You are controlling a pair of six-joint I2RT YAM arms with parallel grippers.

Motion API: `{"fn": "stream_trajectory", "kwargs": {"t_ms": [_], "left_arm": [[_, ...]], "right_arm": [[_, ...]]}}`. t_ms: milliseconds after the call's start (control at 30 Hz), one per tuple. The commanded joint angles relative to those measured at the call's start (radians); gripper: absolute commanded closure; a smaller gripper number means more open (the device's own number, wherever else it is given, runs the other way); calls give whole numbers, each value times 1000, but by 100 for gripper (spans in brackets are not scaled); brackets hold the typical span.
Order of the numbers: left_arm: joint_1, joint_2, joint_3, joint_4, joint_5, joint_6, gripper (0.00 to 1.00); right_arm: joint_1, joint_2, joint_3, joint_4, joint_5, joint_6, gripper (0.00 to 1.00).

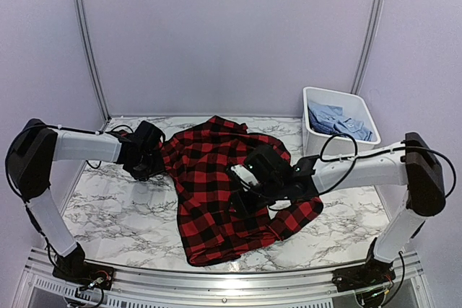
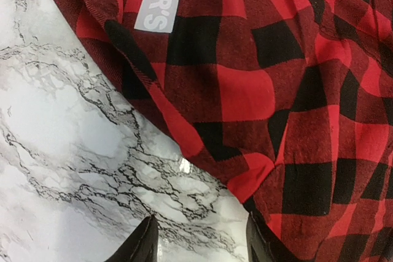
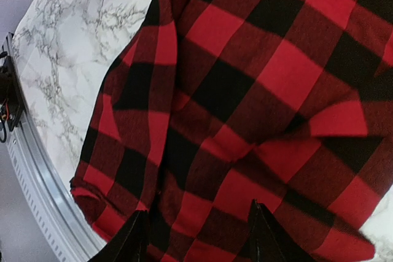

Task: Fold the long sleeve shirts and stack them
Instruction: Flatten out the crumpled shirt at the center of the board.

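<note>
**Desk:** Where is the shirt in this one?

**Photographer:** The red-and-black flannel shirt (image 1: 209,207) lies rumpled and spread across the middle of the marble table (image 1: 101,200). Its collar end points to the far wall. Its lower hem lies close to the metal rail (image 1: 216,277) along the near edge.

**Desk:** And the two arms?

**Photographer:** The left gripper (image 2: 201,236) sits at the shirt's left edge with its jaws apart and nothing between them but bare marble. In the left wrist view, one finger is over the stone and the other is at the cloth's border. I cannot tell whether that finger touches the cloth. The right gripper (image 3: 196,232) hangs over the middle of the shirt, jaws parted. The check lies flat in the gap, not pinched.

**Desk:** Anything blocking the view?

**Photographer:** From above, the right arm's wrist and gripper cover the centre of the shirt, so the folds beneath them are hidden. The left arm's black wrist likewise masks the shirt's left shoulder area.

**Desk:** What else is on the table?

**Photographer:** A white tub (image 1: 311,138) stands in the far right corner, just beyond the shirt's right side and well apart from the left gripper. Light blue shirts (image 1: 339,122) are bundled inside it. In the left wrist view, a white label (image 2: 156,4) shows on the flannel near the top, and only the letters "BER'S" can be read. The marble is bare to the left of the shirt and along the right near side.
</note>
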Motion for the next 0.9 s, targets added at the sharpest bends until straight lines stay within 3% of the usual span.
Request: {"fn": "stream_trajectory", "kwargs": {"t_ms": [0,233,533,867], "left_arm": [[22,48,57,35,-32,-29,49],[59,81,85,58,-42,-26,49],[99,149,106,79,-25,-3,50],[119,177,117,95,2,21,72]], "right_arm": [[54,-85,-82,68,-30,107,50],[95,-108,-204,187,-121,209,50],[128,-2,-151,232,-170,226,54],[151,110,-103,247,-187,246,63]]}}
